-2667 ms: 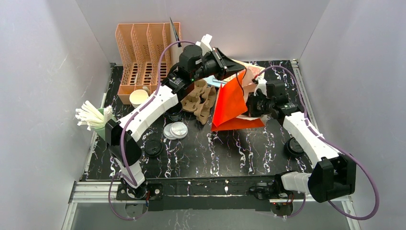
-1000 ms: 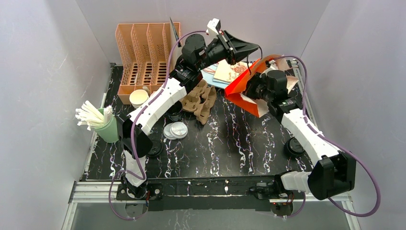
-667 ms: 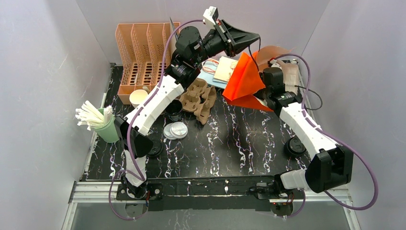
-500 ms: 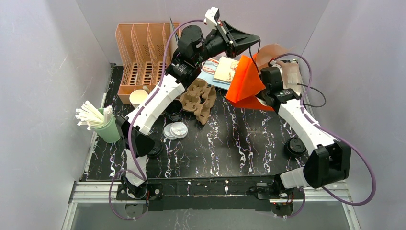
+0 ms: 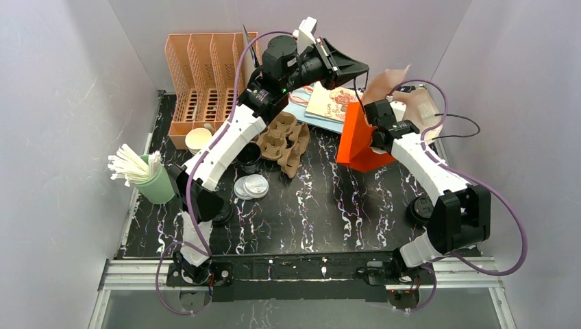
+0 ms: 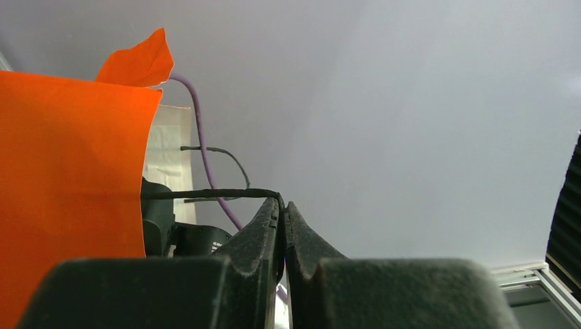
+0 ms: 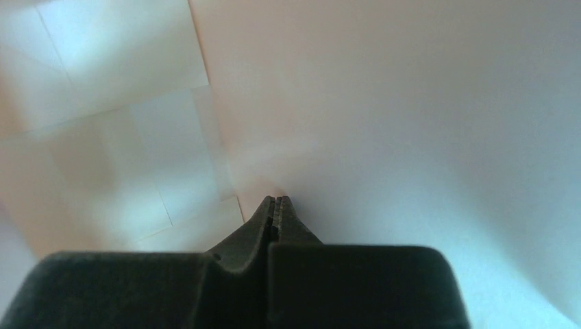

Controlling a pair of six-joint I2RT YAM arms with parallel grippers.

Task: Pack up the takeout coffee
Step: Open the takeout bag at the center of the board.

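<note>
The takeout coffee cup (image 5: 199, 139), brown kraft with a white inside, stands upright at the back left beside the peach organiser, close to my left arm. An orange paper bag (image 5: 357, 140) stands at the back right; it also shows in the left wrist view as the orange bag wall (image 6: 68, 178). My left gripper (image 5: 364, 68) hangs above it, shut on the bag's black cord handle (image 6: 205, 194). My right gripper (image 7: 279, 199) is shut and empty, pushed inside the bag against its pale inner paper (image 7: 384, 103).
A black paper cup (image 5: 248, 156), two clear lids (image 5: 251, 186) and a pulp cup carrier (image 5: 284, 142) sit mid-table. A green cup of stirrers (image 5: 147, 177) is at the left edge. Black lids (image 5: 219, 212) lie near front; booklets (image 5: 329, 103) lie at the back.
The orange bag swung from lying open toward the middle to standing narrower at the back right. The right gripper pushed up into its mouth; the left kept the handle raised.
</note>
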